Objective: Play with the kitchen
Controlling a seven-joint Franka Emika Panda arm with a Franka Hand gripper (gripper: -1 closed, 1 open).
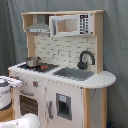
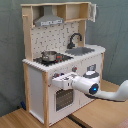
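Our gripper (image 2: 56,79), whose finger state we cannot tell, sits right at the front of the kitchen (image 2: 60,30) near the knobs (image 2: 74,69) above the oven door (image 2: 63,98), so contact lies just ahead along our arm's axis.

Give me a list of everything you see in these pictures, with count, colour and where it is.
White and light-wood toy kitchen: one, white and pale wood, centre of both exterior views.
Small metal pot: one, silver, on the black stove.
Curved black faucet: one, black, behind the grey sink.
Grey extractor hood: one, grey, above the stove.
White microwave: one, upper shelf.
Oven door: one, white with dark window, below the stove.
Robot arm: one, white, reaching at the knob panel above the oven door.
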